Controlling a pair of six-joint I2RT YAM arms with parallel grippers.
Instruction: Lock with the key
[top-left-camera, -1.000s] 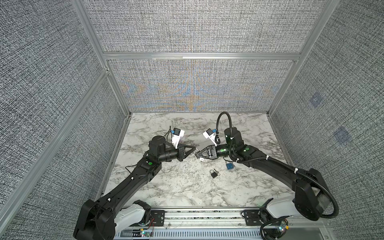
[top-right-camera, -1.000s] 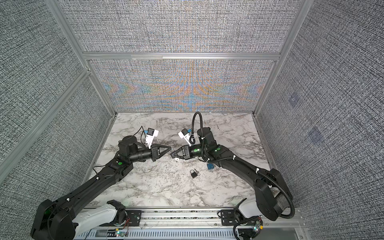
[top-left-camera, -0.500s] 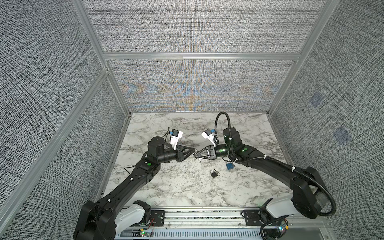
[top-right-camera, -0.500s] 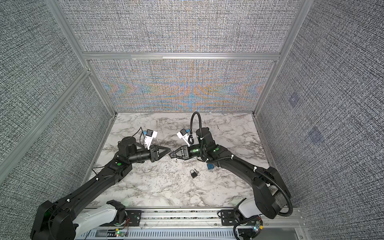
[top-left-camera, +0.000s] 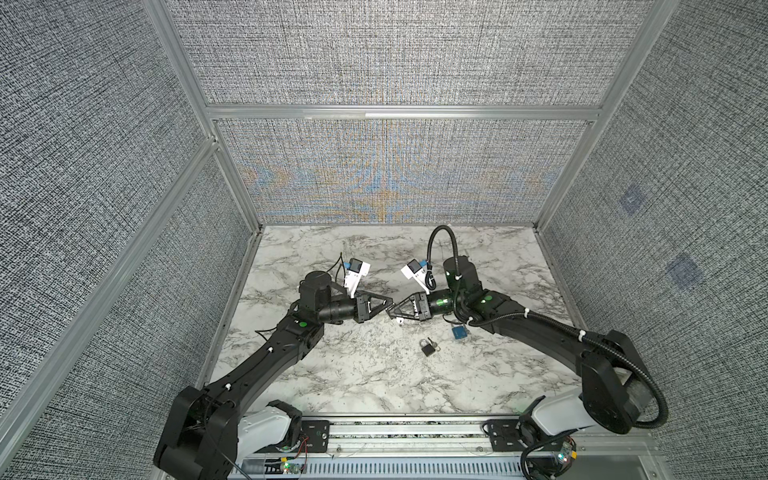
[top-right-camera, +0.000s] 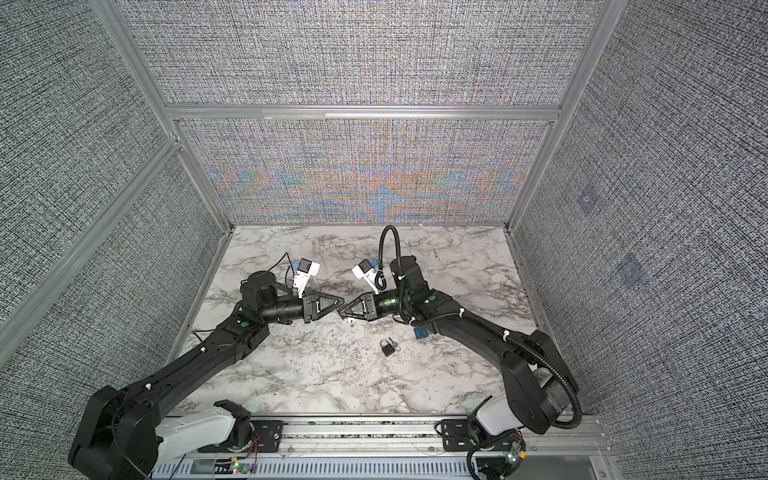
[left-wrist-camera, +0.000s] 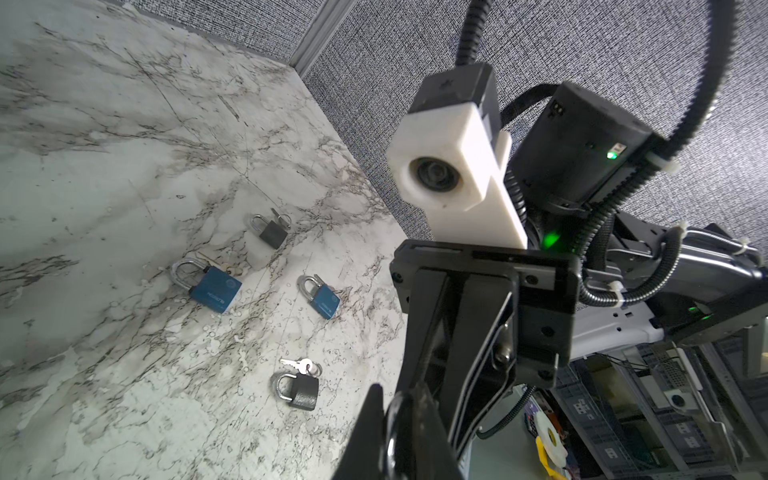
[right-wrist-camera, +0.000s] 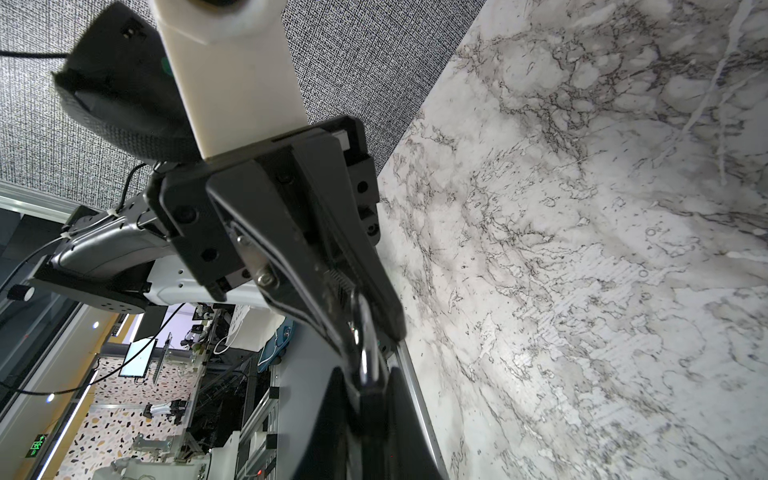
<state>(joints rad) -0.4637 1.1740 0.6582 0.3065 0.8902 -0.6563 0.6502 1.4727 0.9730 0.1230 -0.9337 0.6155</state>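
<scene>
Grey fabric walls (top-left-camera: 395, 166) closed the marble bench (top-left-camera: 332, 386) on three sides, and an aluminium rail (top-left-camera: 415, 428) ran along its 6 o'clock edge. The left arm (top-left-camera: 266, 365) reached in from 8 o'clock and the right arm (top-left-camera: 540, 332) from 4 o'clock, meeting tip to tip near the bench centre. Bare marble lay open toward the 12 o'clock wall and along the 6 o'clock edge. The left gripper (top-left-camera: 386, 305) was closing on the silver shackle of the held padlock (right-wrist-camera: 365, 332), whose dark body sat pinched in the closed right gripper (top-left-camera: 395, 312). Between 4 and 5 o'clock of the tips lay a black padlock (top-left-camera: 428, 348) with a key (left-wrist-camera: 296, 365) just beside its shackle. A blue padlock (top-left-camera: 458, 332) lay near 4 o'clock, at the right arm's edge.
</scene>
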